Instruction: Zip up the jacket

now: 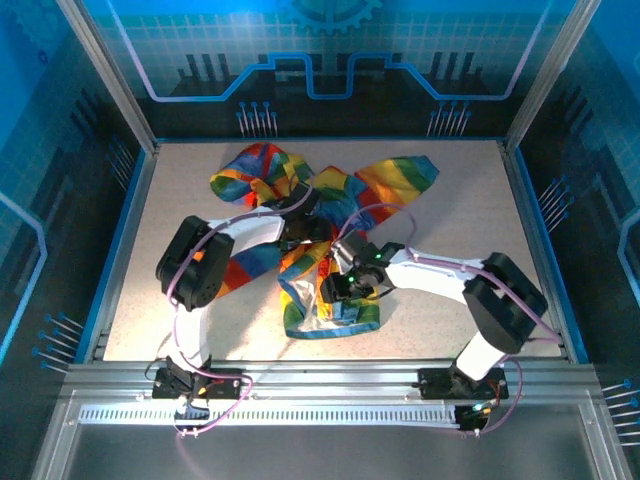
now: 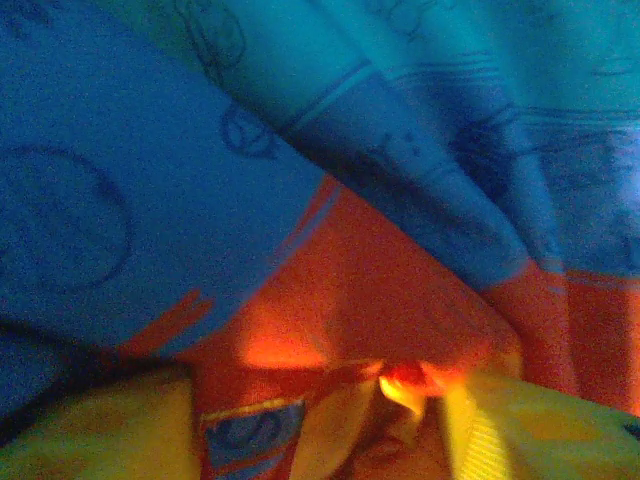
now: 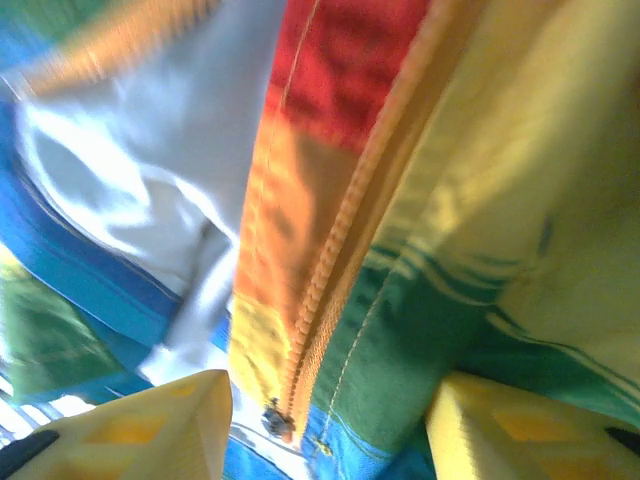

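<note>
The rainbow-striped jacket (image 1: 330, 205) lies crumpled in the middle of the table, its pale lining (image 1: 335, 312) showing at the near hem. My left gripper (image 1: 300, 212) is buried in the upper folds. In the left wrist view, blue and orange fabric (image 2: 300, 200) drapes close and gathers into a pinch at the left gripper (image 2: 410, 385), which is part open. My right gripper (image 1: 338, 290) sits at the lower front. Its pale yellow fingers (image 3: 150, 430) stand wide apart around the orange zipper (image 3: 335, 240). The dark slider (image 3: 272, 420) hangs at the zipper's low end.
The speckled table (image 1: 180, 190) is ringed by a blue rim and metal posts (image 1: 110, 70). A rail (image 1: 320, 375) runs along the near edge by the arm bases. One sleeve (image 1: 405, 175) spreads toward the back right.
</note>
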